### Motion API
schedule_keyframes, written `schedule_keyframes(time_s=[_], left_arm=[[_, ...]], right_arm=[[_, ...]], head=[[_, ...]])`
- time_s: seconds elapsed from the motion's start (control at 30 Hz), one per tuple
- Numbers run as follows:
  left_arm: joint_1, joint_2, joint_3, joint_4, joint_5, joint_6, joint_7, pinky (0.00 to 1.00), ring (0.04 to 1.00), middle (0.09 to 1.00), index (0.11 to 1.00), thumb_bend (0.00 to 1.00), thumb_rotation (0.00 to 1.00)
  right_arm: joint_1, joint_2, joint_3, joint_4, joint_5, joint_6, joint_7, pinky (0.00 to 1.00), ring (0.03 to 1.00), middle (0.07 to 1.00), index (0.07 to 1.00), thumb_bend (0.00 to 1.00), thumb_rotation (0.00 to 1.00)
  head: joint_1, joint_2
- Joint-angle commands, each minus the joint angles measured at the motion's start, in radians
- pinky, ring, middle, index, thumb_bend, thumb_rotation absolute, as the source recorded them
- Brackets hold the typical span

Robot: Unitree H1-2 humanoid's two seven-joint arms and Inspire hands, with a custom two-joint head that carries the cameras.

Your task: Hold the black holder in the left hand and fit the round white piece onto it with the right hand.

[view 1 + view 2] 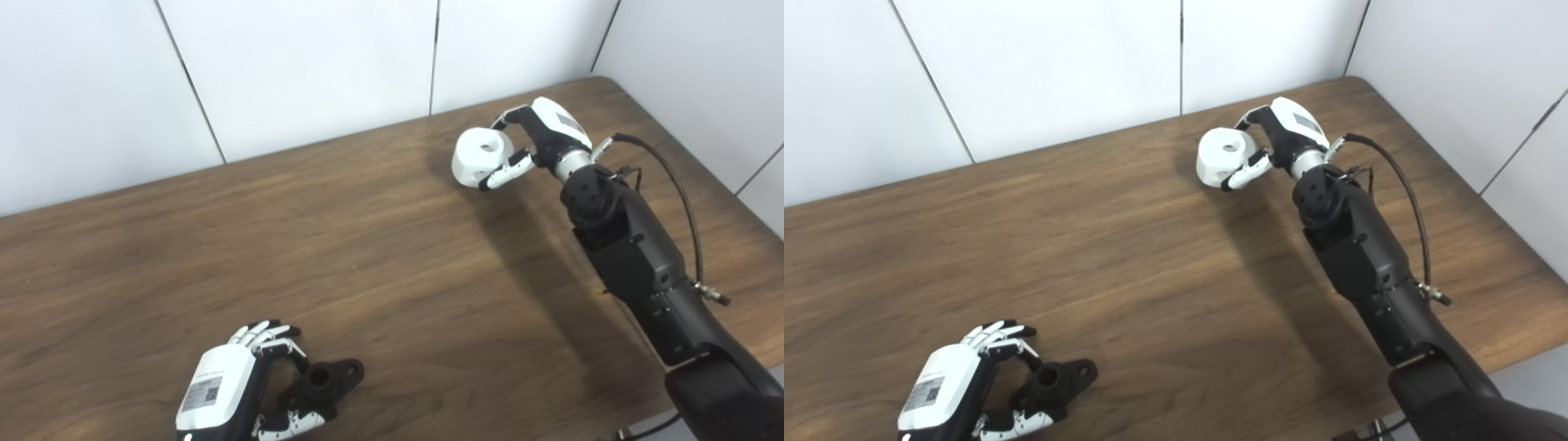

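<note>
The black holder (pixel 324 380) lies on the wooden table (pixel 367 257) near the front left, a short tube with a flat eared flange. My left hand (pixel 245 386) curls around it, fingers and thumb on either side, touching it. At the far right, my right hand (pixel 539 144) is shut on the round white piece (pixel 481 156), a thick white puck with a hole in its top. The piece is held just above the tabletop or touching it; I cannot tell which. In the right eye view the holder (pixel 1056 383) and white piece (pixel 1222 156) sit far apart.
White wall panels (pixel 306 73) run along the table's back edge and right side. A black cable (pixel 680 196) loops beside my right forearm. The table's right edge lies close to that arm.
</note>
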Motion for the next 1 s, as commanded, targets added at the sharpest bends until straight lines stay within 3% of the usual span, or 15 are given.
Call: schedule_keyframes(time_s=[0.0, 0.27, 0.77, 0.97], left_arm=[[0.008, 0.004, -0.005, 0.018, 0.017, 0.014, -0.016, 0.92, 0.882, 0.794, 0.487, 0.52, 0.05], [0.0, -0.011, -0.021, 0.042, 0.036, 0.015, -0.005, 0.93, 0.88, 0.795, 0.487, 0.52, 0.05], [-0.014, -0.051, -0.055, 0.041, 0.094, 0.066, -0.043, 0.95, 0.904, 0.812, 0.489, 0.52, 0.06], [-0.021, -0.059, -0.072, 0.052, 0.107, 0.072, -0.034, 0.95, 0.903, 0.811, 0.489, 0.52, 0.06]], right_arm=[[-0.031, -0.032, -0.001, -0.064, 0.001, -0.008, 0.009, 0.87, 0.926, 0.836, 0.486, 0.52, 0.14], [-0.019, -0.025, 0.023, -0.206, -0.024, 0.014, 0.114, 0.87, 0.925, 0.832, 0.485, 0.52, 0.14], [0.083, 0.067, -0.01, -0.555, -0.167, 0.014, 0.506, 0.83, 0.898, 0.818, 0.483, 0.52, 0.15], [0.132, 0.092, -0.018, -0.642, -0.146, 0.014, 0.562, 0.83, 0.904, 0.823, 0.484, 0.52, 0.15]], head=[[0.01, 0.002], [0.109, 0.021], [0.241, 0.054], [0.294, 0.065]])
